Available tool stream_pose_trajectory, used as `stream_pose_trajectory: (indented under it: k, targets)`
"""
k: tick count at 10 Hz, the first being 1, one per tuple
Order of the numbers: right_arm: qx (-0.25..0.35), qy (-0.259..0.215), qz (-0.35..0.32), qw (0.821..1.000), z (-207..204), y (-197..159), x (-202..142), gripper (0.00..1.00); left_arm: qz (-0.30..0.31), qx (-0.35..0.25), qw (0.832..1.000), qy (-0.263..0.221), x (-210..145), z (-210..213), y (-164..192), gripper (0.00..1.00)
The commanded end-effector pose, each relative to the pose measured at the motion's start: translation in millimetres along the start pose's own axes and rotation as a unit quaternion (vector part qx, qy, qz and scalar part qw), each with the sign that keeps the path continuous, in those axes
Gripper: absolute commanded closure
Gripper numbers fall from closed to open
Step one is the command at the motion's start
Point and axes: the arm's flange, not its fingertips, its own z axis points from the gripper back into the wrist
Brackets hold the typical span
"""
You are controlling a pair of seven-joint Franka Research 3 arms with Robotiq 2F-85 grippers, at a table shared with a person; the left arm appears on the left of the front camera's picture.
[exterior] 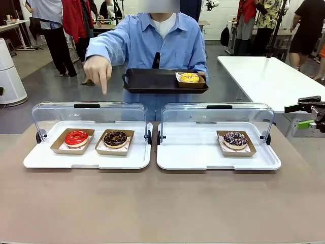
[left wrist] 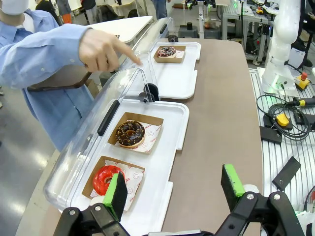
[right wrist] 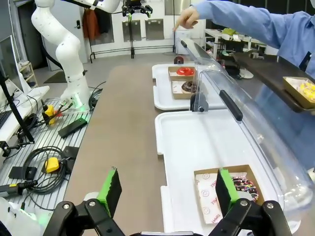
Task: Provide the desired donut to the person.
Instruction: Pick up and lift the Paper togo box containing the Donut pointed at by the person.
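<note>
The person (exterior: 162,43) in a light blue shirt stands across the table, holding a black tray (exterior: 147,81) with a yellow donut (exterior: 189,77) on it. Their other hand (exterior: 99,68) points a finger down over the left case, above the red-glazed donut (exterior: 76,137) and the chocolate donut (exterior: 116,138). A dark sprinkled donut (exterior: 235,139) lies in the right case. My left gripper (left wrist: 174,189) hangs open over the table near the red donut (left wrist: 106,179). My right gripper (right wrist: 167,189) is open beside the sprinkled donut (right wrist: 243,186), holding nothing.
Two white display trays (exterior: 86,160) (exterior: 203,160) stand side by side, their clear lids (exterior: 89,114) (exterior: 218,114) raised at the far side. Each donut sits in a brown paper tray. A white table (exterior: 269,76) stands at the back right, with bystanders behind it.
</note>
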Motion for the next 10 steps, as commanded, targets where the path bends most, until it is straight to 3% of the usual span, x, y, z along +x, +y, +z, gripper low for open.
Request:
stream_pose_trajectory:
  k: [1, 10]
  targets:
    - [0.001, -0.003, 0.002, 1.000, -1.7, 3.2, 0.8, 0.00, -0.003, 0.000, 1.000, -0.006, 0.5, 1.5, -0.6, 0.00]
    - [0.001, -0.003, 0.002, 1.000, -1.7, 3.2, 0.8, 0.00, -0.003, 0.000, 1.000, -0.006, 0.5, 1.5, -0.6, 0.00]
